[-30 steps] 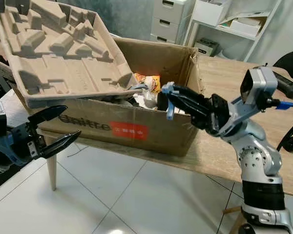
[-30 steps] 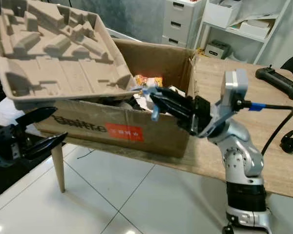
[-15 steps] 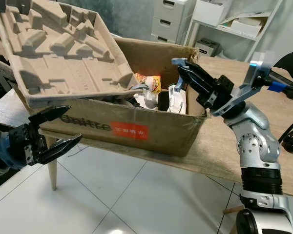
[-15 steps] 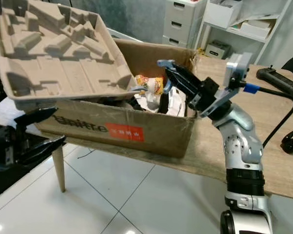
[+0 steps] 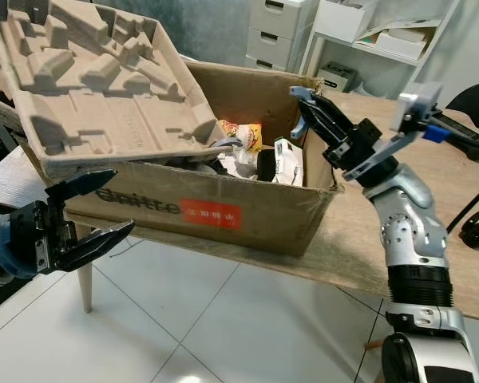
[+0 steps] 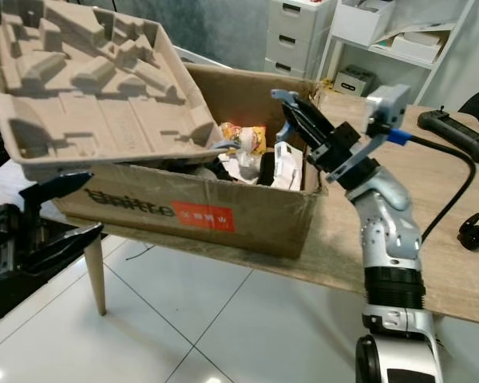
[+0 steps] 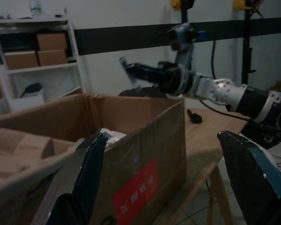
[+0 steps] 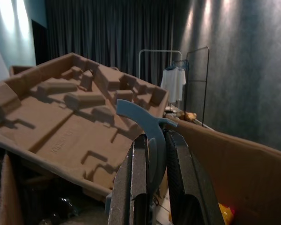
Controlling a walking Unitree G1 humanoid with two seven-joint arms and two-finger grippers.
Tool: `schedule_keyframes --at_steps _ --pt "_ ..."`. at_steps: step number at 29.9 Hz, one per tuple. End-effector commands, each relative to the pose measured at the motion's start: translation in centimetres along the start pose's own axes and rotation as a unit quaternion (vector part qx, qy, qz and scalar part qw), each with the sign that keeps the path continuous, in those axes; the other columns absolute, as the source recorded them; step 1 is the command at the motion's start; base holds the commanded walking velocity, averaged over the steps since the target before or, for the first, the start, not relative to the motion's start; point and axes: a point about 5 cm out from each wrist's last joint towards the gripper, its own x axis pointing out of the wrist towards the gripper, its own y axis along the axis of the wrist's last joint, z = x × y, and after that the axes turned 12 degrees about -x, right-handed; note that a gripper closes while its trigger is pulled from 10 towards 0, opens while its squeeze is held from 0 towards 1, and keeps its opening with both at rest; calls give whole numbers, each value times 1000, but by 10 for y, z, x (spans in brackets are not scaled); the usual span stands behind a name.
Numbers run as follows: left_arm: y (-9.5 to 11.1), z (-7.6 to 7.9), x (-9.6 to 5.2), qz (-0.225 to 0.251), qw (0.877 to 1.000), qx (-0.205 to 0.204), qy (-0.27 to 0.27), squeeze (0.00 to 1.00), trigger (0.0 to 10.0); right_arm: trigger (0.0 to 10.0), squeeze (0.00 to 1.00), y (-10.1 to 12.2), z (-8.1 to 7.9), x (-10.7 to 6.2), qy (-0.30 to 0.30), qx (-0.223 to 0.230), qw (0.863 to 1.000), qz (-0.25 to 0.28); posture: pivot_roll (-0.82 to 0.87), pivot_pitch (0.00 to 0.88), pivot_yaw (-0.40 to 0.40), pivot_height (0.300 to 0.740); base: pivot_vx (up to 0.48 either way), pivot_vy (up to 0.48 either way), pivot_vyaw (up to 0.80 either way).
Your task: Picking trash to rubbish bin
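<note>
Holding a thin curved blue plastic piece [image 8: 147, 136] pinched flat between the right gripper [image 5: 318, 121] fingers, raised above the far right corner of the cardboard box [image 5: 247, 209] at centre frame. Box apparently serving as the rubbish bin: crumpled paper, wrappers and a white carton [image 5: 286, 161] heaped inside, moulded pulp tray [image 5: 92, 80] lying tilted across its left half at upper left. Left gripper [image 5: 84, 217] low at lower left of the frame, in front of the box's front wall, fingers spread wide, carrying nothing. Next step, by judgement: release over the open right half. Best done by bringing the tips inward past the rim and lower toward the heap before parting the fingers, since a light hooked scrap could snag on a finger or skate off the pulp tray. Worth keeping clear of the torn flap at the right corner [image 5: 318, 86]. Wooden table [image 5: 367, 239] under the box, black controller [image 6: 455, 137] at upper right, well apart.
</note>
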Motion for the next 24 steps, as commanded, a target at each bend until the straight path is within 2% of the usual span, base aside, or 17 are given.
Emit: schedule_keyframes --at_steps 1,2,3,5,6,20,21,22,23,24 --pt "3 2 -2 -9 1000 1 -1 0 10000 10000 0 1 -1 2 -1 -6 1000 3 1 91 -31 740 0 0 0" --pt "3 3 -1 -9 1000 0 -2 0 10000 10000 0 1 -1 3 1 -3 1000 6 1 92 -31 740 0 0 0" --pt "3 3 -1 -9 1000 -2 -4 0 10000 10000 545 1 -3 4 11 4 1000 10 0 92 -30 740 0 0 0" --pt "2 3 0 -9 1000 -3 -4 0 10000 10000 545 1 -4 4 15 6 1000 12 0 92 -30 740 0 0 0" --pt "2 3 0 -8 1000 -3 -3 0 10000 10000 1000 2 -5 4 17 5 1000 12 0 92 -30 740 0 0 0" --pt "0 2 2 -8 1000 -8 -2 0 10000 10000 1000 9 -1 3 3 -3 1000 26 -6 93 -26 740 0 0 0" --pt "0 2 3 -7 1000 -10 -4 0 10000 10000 1000 12 -1 3 7 7 999 38 -6 93 -26 740 0 0 0" --pt "-2 1 4 -8 1000 -13 -5 0 10000 10000 1000 18 -11 -1 56 40 996 62 -6 93 -26 740 0 0 0" --pt "-3 1 4 -8 1000 -15 -5 0 10000 10000 188 19 -26 -8 126 51 989 65 -7 93 -24 740 0 0 0" --pt "-3 1 4 -8 1000 -15 -5 0 10000 10000 188 19 -26 -8 126 51 989 65 -7 93 -24 740 0 0 0"
